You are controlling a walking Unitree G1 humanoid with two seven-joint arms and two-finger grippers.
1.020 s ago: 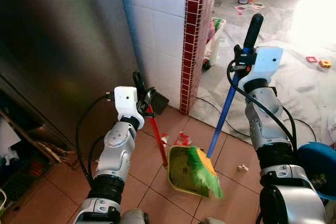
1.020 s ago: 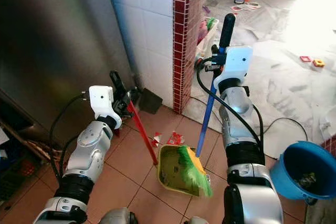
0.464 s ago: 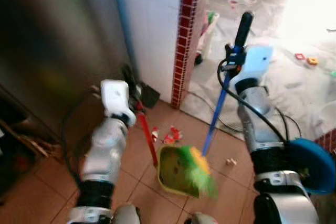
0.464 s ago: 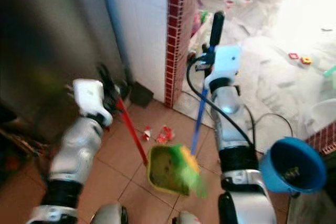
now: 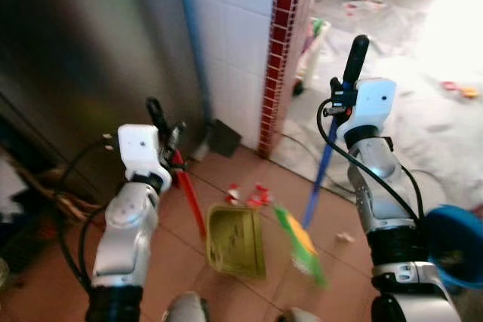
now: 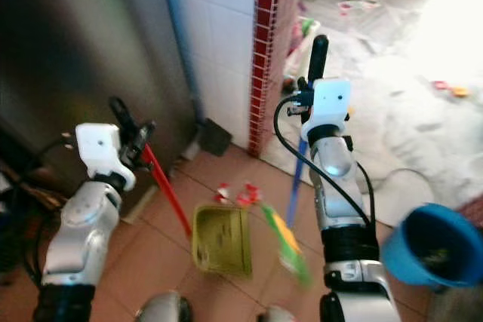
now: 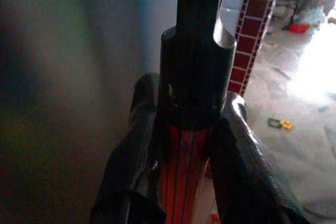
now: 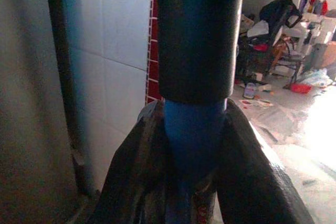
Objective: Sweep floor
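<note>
My left gripper (image 5: 167,143) is shut on the red handle (image 7: 185,167) of a yellow-green dustpan (image 5: 235,240) that rests on the brown tiles. My right gripper (image 5: 341,94) is shut on the blue broom handle (image 8: 193,136), just below its black grip. The broom's green and orange bristles (image 5: 302,246) are on the floor just right of the dustpan, blurred. Red and white litter scraps (image 5: 249,195) lie just beyond the dustpan's far edge. A small pale scrap (image 5: 346,237) lies right of the broom.
A steel cabinet front (image 5: 83,58) rises on the left, beside a white tiled wall with a red brick-tile corner (image 5: 281,43). A dark dustpan (image 5: 223,138) leans at the wall's foot. A blue bucket (image 6: 432,246) stands at my right. Toys litter the bright floor (image 5: 453,88) beyond.
The broom head has swung out of the dustpan to its right, leaving the pan's inside visible. The camera view has shifted and is blurred. Both grippers keep their hold.
</note>
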